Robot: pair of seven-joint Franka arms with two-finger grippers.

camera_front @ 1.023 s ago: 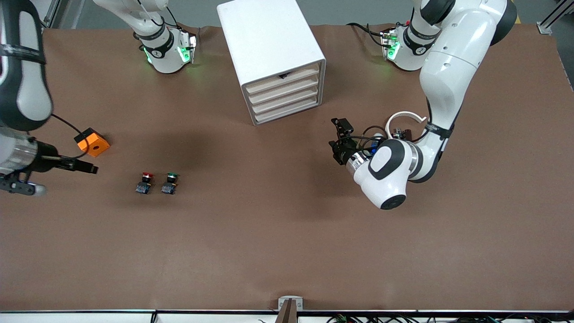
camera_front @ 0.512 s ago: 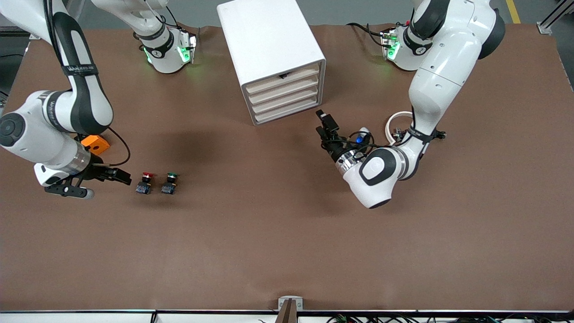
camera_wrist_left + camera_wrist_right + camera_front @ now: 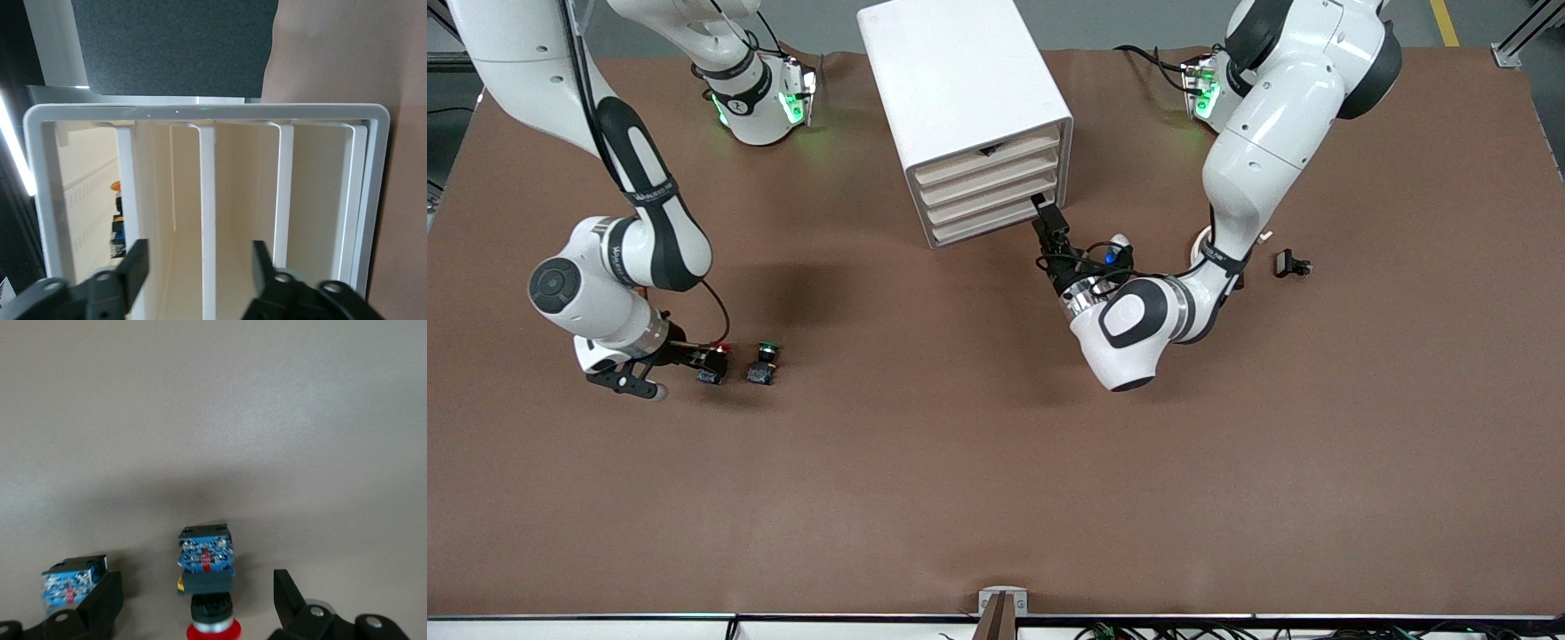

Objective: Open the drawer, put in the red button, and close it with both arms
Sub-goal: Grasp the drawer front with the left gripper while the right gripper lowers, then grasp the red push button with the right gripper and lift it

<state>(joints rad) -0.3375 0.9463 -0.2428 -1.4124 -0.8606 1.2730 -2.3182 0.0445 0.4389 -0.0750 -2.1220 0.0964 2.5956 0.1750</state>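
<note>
The red button (image 3: 719,348) stands on the table beside the green button (image 3: 766,363). My right gripper (image 3: 698,359) is low at the red button, open, with a finger on each side of it; in the right wrist view the red button (image 3: 207,577) sits between the open fingers (image 3: 288,592) of the right gripper (image 3: 197,597). My left gripper (image 3: 1045,212) is open and empty at the front of the white drawer cabinet (image 3: 960,80), level with its lower drawers (image 3: 996,209). In the left wrist view the left gripper (image 3: 199,267) faces the cabinet's open front, with deep slots between its shelves.
The green button's base (image 3: 72,584) lies just outside one right finger. A small black part (image 3: 1291,264) lies on the brown table (image 3: 996,462) toward the left arm's end. The left arm's elbow (image 3: 1129,342) is raised high over the table.
My right arm has swung in and lowered its gripper around the red button. My left gripper has moved from over open table up to the cabinet's open front.
</note>
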